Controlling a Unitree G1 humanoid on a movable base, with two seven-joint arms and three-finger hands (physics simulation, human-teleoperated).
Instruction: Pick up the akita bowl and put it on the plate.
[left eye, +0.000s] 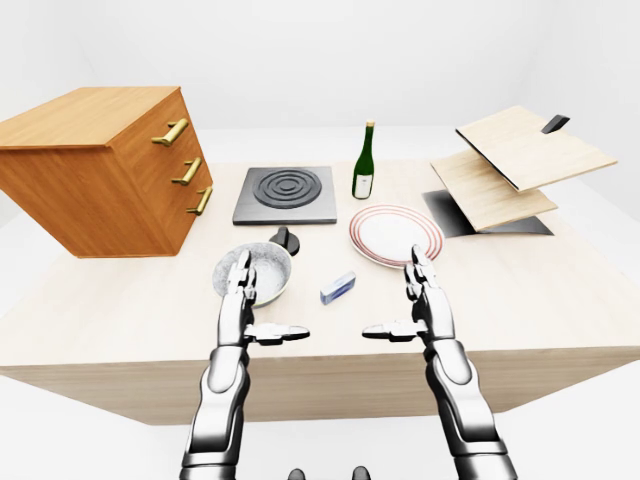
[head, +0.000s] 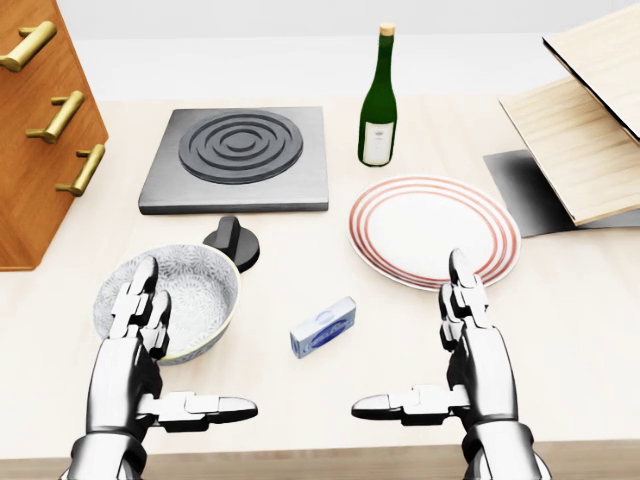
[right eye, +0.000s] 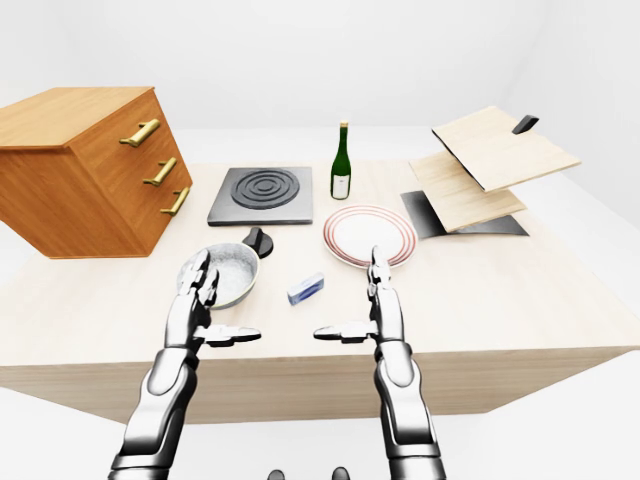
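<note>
The akita bowl, grey-white with a speckled pattern, rests on the wooden table at the lower left of the head view. My left hand is open, its fingers upright over the bowl's left rim and its thumb pointing right below the bowl. A white plate with red rings lies to the right of the bowl. Just below the plate's lower edge my right hand stands open and empty, thumb pointing left.
A small blue-white box lies between the hands. A black knob sits just above the bowl. Farther up are a dark stove plate and a green bottle. A wooden drawer cabinet stands left, stacked boards right.
</note>
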